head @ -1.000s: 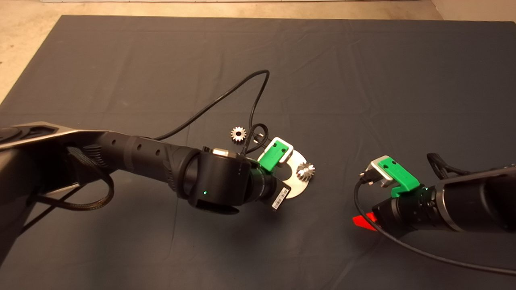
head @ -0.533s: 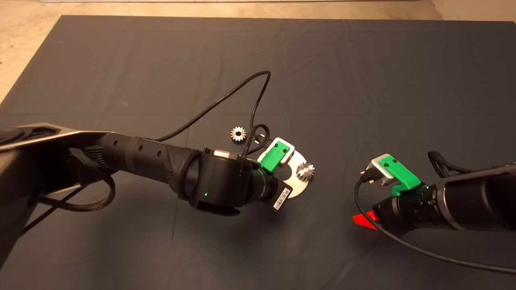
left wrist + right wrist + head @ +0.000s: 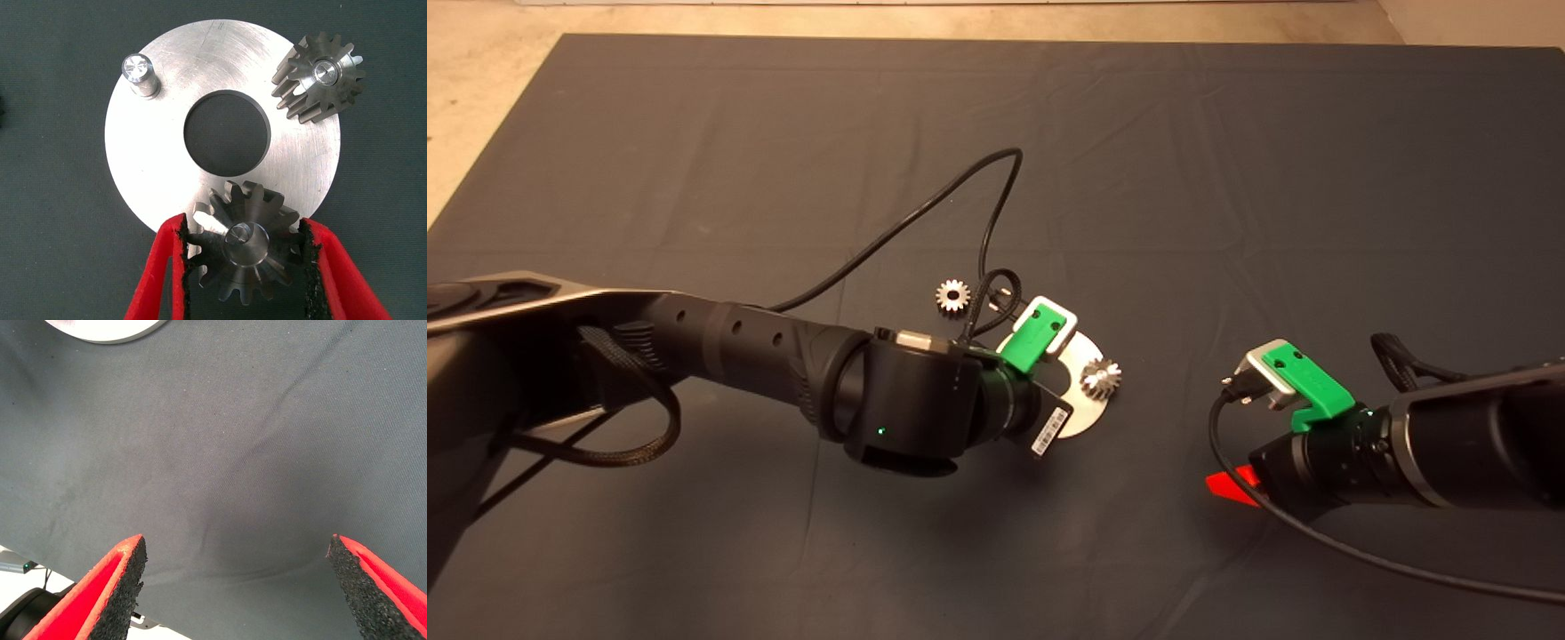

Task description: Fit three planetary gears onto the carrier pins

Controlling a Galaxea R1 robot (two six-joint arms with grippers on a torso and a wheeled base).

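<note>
The silver carrier disc (image 3: 167,167) lies on the mat, and it also shows in the head view (image 3: 1087,411). One pin (image 3: 138,72) is bare. One planetary gear (image 3: 320,75) sits on a second pin, also visible in the head view (image 3: 1101,380). My left gripper (image 3: 243,227) is over the disc's near edge, its pads against the teeth of a second gear (image 3: 243,257) that sits on the third pin, whose tip shows in the bore. A third gear (image 3: 952,295) lies on the mat just beyond the disc. My right gripper (image 3: 237,547) is open over bare mat to the disc's right.
A black cable (image 3: 925,218) loops from the left wrist across the mat behind the disc. The right arm's cable (image 3: 1360,556) trails along the mat. The disc's edge (image 3: 107,328) shows in the right wrist view. Beige floor (image 3: 480,89) lies past the mat's far left.
The left wrist has shifted very slightly away from me over the disc. The right gripper has barely moved. The gears and the disc have stayed in place.
</note>
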